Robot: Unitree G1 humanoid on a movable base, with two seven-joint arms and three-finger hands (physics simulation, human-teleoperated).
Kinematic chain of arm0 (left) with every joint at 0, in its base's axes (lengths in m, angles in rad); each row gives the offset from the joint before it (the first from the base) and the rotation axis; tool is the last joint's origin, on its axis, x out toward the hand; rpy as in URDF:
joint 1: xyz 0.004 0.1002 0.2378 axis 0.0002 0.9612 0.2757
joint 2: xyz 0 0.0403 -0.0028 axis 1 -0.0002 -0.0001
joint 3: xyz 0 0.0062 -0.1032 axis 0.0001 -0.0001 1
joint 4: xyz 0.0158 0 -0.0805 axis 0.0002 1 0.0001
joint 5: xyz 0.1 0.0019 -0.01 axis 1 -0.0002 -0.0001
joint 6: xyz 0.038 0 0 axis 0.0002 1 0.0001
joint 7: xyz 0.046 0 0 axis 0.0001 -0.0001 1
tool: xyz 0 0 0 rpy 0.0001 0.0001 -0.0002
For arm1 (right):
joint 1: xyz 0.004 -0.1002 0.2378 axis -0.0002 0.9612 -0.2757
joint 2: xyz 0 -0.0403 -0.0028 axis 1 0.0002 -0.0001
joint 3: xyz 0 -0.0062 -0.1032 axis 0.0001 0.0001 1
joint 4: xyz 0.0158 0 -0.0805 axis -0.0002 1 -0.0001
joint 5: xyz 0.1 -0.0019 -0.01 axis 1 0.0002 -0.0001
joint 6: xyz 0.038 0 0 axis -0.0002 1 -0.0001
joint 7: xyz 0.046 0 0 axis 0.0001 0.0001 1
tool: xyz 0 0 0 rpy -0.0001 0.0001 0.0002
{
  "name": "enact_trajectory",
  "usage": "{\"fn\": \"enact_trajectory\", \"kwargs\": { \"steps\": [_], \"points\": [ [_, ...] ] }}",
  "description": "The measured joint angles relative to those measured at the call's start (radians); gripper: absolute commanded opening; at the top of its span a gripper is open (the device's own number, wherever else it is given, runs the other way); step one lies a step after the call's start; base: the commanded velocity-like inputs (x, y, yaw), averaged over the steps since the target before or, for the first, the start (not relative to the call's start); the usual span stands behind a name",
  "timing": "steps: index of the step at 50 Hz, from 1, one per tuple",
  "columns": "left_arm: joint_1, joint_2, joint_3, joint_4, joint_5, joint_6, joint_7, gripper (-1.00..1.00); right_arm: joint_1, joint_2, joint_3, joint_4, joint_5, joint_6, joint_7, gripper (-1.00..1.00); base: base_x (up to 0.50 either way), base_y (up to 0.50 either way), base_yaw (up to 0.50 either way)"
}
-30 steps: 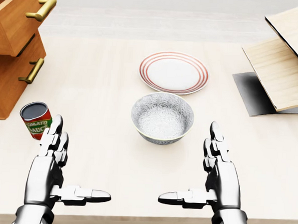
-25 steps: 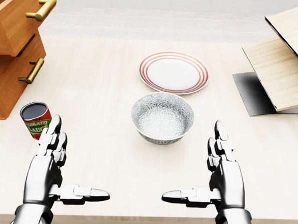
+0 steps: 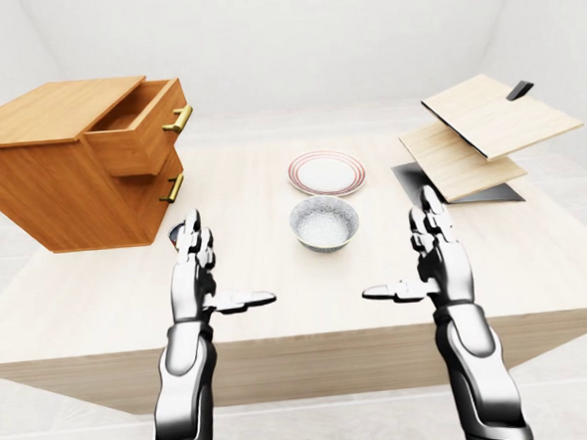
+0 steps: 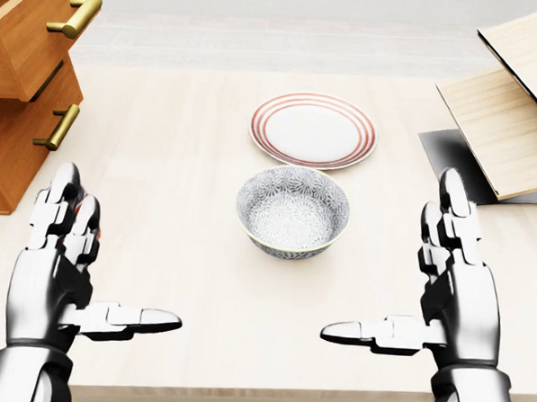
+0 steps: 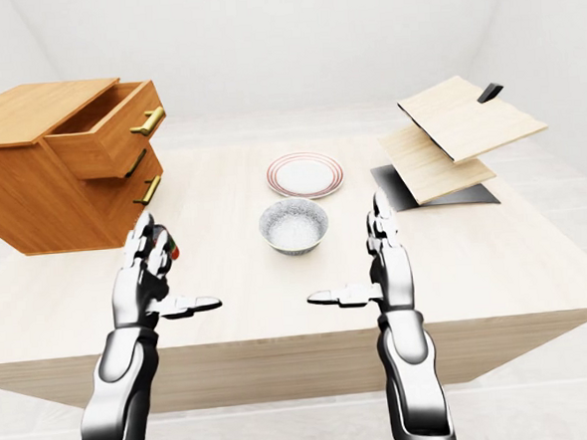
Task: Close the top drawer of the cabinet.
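Observation:
The wooden cabinet [image 3: 72, 179] stands on the left of the table. Its top drawer [image 3: 146, 129] is pulled out, with its brass handle [image 4: 75, 15] at the head view's top left. The lower drawer's handle [image 4: 58, 127] sits flush below it. My left hand [image 4: 103, 264] hovers open over the table at the lower left, below and to the right of the cabinet, touching nothing. At the lower right my right hand [image 4: 400, 271] is open too, fingers up and thumb pointing inward.
A patterned bowl [image 4: 292, 209] sits between my hands, with a red-rimmed plate [image 4: 314, 129] above it. A tomato sauce can [image 5: 172, 250] is mostly hidden behind my left hand. Tilted wooden boards [image 4: 516, 115] over a dark mat [image 4: 446, 161] fill the right.
Both hands have risen and spread apart, the left going left and the right going right. The left hand now covers the can. The drawer has not moved.

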Motion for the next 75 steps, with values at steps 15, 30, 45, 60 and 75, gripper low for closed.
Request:
{"fn": "enact_trajectory", "kwargs": {
  "steps": [15, 30, 45, 60, 75],
  "points": [
    [-0.007, 0.007, -0.011, -0.194, -0.035, 0.0, 0.017, 1.0, -0.028, -0.016, -0.041, -0.225, -0.017, 0.0, 0.022, 1.0, 0.0, 0.0, 0.0],
    [-0.022, 0.007, -0.003, -0.357, -0.061, 0.0, 0.051, 1.0, -0.059, -0.023, -0.064, -0.356, -0.038, 0.0, 0.042, 1.0, 0.0, 0.0, 0.0],
    [-0.043, 0.012, 0.007, -0.425, -0.078, 0.0, 0.072, 1.0, -0.069, -0.025, -0.078, -0.406, -0.047, 0.0, 0.056, 1.0, 0.0, 0.0, 0.0],
    [-0.044, 0.016, 0.01, -0.461, -0.08, 0.0, 0.08, 1.0, -0.064, -0.021, -0.089, -0.405, -0.049, 0.0, 0.059, 1.0, 0.0, 0.0, 0.0],
    [-0.032, 0.004, -0.006, -0.456, -0.072, 0.0, 0.078, 1.0, -0.061, -0.022, -0.1, -0.381, -0.029, 0.0, 0.047, 1.0, 0.0, 0.19, 0.0]
  ]
}}
